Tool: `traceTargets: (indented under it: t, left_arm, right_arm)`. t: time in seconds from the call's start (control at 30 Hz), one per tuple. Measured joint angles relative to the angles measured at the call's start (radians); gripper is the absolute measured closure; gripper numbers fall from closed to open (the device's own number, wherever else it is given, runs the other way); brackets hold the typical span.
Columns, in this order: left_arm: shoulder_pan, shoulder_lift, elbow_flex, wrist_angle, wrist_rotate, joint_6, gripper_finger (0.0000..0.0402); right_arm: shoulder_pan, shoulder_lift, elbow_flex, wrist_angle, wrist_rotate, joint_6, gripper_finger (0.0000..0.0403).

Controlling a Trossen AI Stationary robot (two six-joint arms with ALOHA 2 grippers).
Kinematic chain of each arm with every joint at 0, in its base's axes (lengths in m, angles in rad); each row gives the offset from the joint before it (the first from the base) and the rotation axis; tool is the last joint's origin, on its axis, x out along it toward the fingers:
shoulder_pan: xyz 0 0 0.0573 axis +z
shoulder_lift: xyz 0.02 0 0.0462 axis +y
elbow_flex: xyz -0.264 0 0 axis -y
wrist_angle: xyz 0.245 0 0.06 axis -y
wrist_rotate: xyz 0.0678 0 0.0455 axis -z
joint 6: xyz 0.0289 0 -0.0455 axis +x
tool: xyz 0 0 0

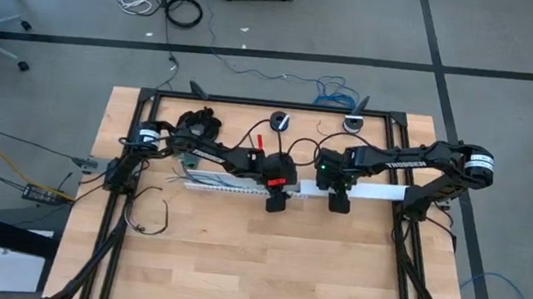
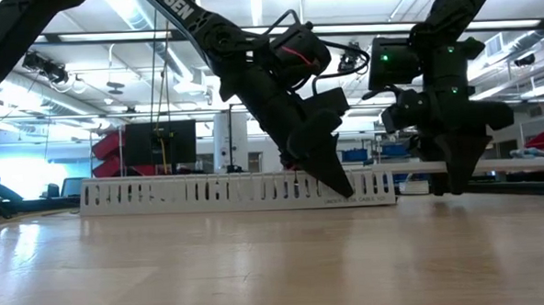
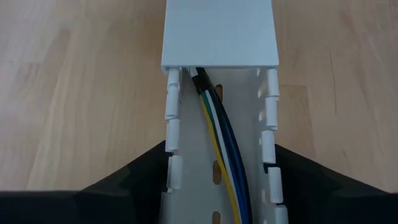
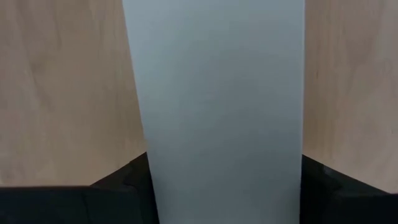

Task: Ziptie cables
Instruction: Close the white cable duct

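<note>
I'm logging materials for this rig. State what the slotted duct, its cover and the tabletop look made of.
Slotted duct: looks like white moulded plastic, matte, with thin snap-off side fingers. Cover: likely the same plastic, smooth, plain and flat. Tabletop: pale wood, grain lines showing, probably plywood or butcher block with a light sheen.

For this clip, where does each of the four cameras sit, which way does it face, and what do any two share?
High: overhead, straight down; both arms, left gripper, right gripper, white duct.
Low: table height, level toward the room; both arms from the side.
Left wrist: along the open duct, cables inside, own fingers flanking.
Right wrist: close on the duct's cover, own fingers beside.
Shared: both wrist views show the cover.
</note>
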Motion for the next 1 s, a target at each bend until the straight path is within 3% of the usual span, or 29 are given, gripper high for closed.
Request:
traceTargets:
  t: [0.3,0.63,1.0]
  left_arm:
    - [-0.002,0.0,0.0,-0.007,0.005,0.001,0.0167]
    - [-0.001,0.0,0.0,-0.006,0.028,0.001,0.0166]
    - [0.0,0.004,0.0,0.054,0.126,0.003,0.0114]
  right_arm:
    - [-0.001,0.0,0.002,0.004,-0.082,-0.02,0.0174]
    - [-0.001,0.0,0.003,-0.002,-0.082,-0.022,0.0174]
    - [0.001,-0.003,0.009,0.026,-0.094,-0.018,0.0174]
